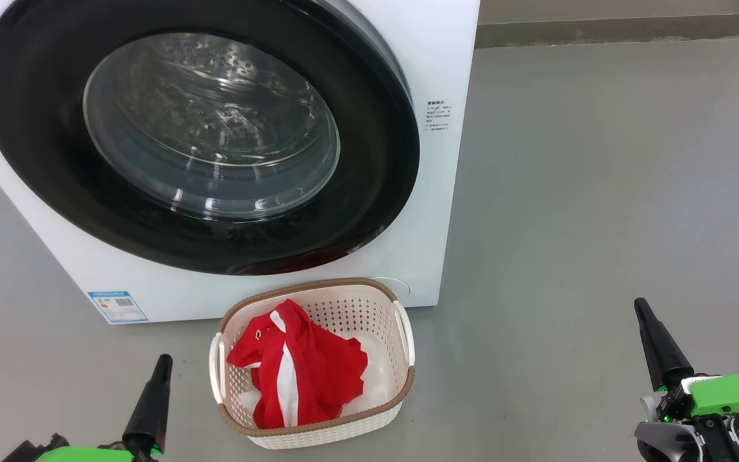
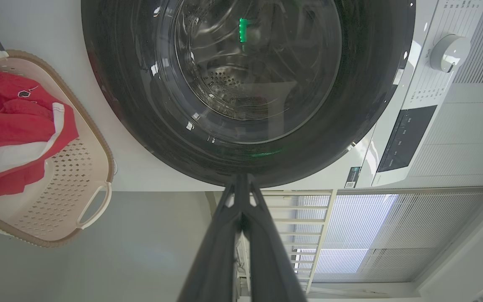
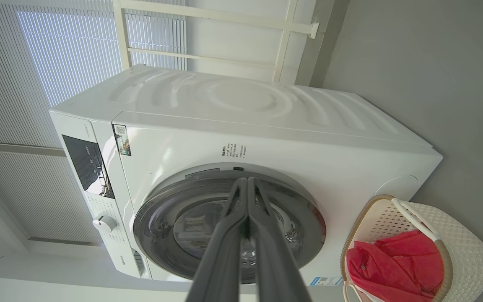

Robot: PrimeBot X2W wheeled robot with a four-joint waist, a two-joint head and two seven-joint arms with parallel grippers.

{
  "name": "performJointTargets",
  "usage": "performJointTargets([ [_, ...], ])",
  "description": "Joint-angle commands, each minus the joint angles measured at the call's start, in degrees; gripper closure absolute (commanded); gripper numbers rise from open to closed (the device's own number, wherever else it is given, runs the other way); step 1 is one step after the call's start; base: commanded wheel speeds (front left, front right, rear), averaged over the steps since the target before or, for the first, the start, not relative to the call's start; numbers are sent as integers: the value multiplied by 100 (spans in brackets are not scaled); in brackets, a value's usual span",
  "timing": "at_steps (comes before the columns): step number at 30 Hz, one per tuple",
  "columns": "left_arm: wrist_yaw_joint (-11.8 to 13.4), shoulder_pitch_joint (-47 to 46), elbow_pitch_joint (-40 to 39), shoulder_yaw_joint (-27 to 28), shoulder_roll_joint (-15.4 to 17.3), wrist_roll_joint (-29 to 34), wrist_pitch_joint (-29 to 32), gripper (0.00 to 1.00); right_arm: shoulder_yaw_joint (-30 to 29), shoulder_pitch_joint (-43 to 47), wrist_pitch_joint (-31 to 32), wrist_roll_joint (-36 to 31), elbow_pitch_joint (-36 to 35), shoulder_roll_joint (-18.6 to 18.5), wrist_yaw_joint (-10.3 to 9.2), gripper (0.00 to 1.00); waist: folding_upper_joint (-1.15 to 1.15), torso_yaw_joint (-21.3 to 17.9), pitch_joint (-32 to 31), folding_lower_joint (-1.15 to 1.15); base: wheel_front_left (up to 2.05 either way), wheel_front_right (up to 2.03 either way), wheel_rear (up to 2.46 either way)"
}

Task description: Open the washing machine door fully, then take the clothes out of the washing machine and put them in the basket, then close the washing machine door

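Observation:
The white washing machine [image 1: 437,160] fills the upper left of the head view, and its round black-rimmed door [image 1: 203,138] lies flush against the front, closed. Through the glass I see bare steel drum. On the floor just before it stands the cream basket [image 1: 401,378], and the red clothes [image 1: 302,375] with white stripes lie inside it. My left gripper [image 1: 164,360] is low at the basket's left, shut and empty. Far to the right my right gripper [image 1: 640,305] is shut as well, holding nothing. The right wrist view shows the door [image 3: 170,209], basket [image 3: 468,256] and clothes [image 3: 396,264].
Grey floor [image 1: 600,192] spreads open to the right of the machine. The control panel and a white dial [image 2: 449,52] sit on the machine's front above the door. Blinds and a white frame [image 2: 325,226] stand behind the machine.

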Motion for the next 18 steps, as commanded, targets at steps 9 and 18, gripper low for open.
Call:
performJointTargets([
  [9,-40,-229,-145,219,70,59,53,100,91,-238,27,-36,-157,-41,-3,100,0,0,0,0,0,0,0],
  [18,-40,-230,-144,233,61,70,63,100,81,-239,35,-45,-157,-34,-3,100,0,0,0,0,0,0,0],
])
